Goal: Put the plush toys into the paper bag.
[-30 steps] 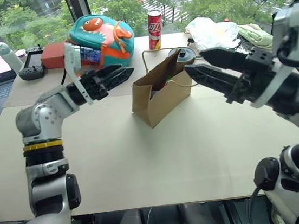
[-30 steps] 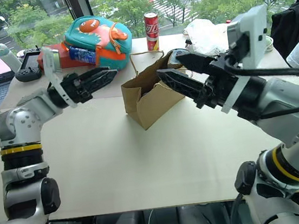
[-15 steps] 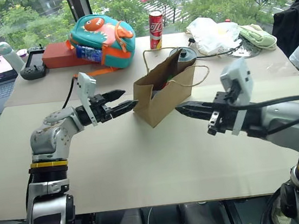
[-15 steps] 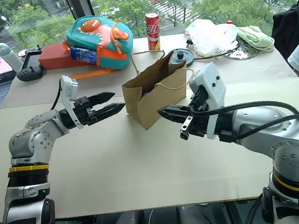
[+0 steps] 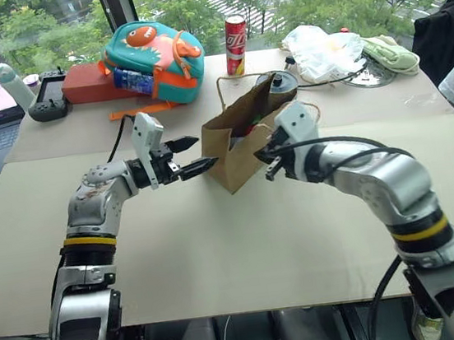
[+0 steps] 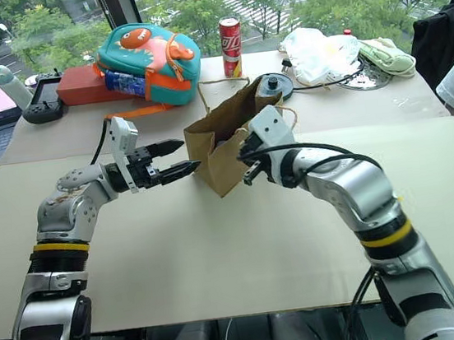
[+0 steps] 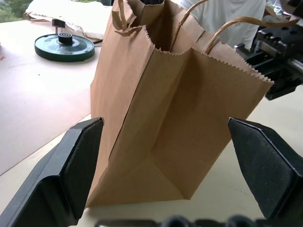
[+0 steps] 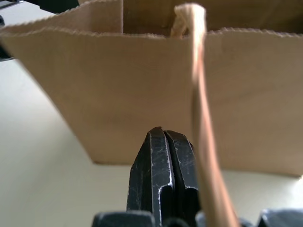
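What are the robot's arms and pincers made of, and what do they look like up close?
Both arms are rounded silver-grey shells with black joints and a yellow ring near each elbow. Black cables loop along the forearms. A white box sits on each wrist. The left gripper and right gripper each end in two black, tapering, wedge-shaped fingers.

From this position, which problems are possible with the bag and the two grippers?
1. The paper bag stands free on the table and leans; the shut right gripper sits at its side, so a push may tip or slide it.
2. A twine handle hangs right beside the right fingers and might snag.
3. The open left gripper has the bag just ahead of its fingers; moving forward could crush the paper.
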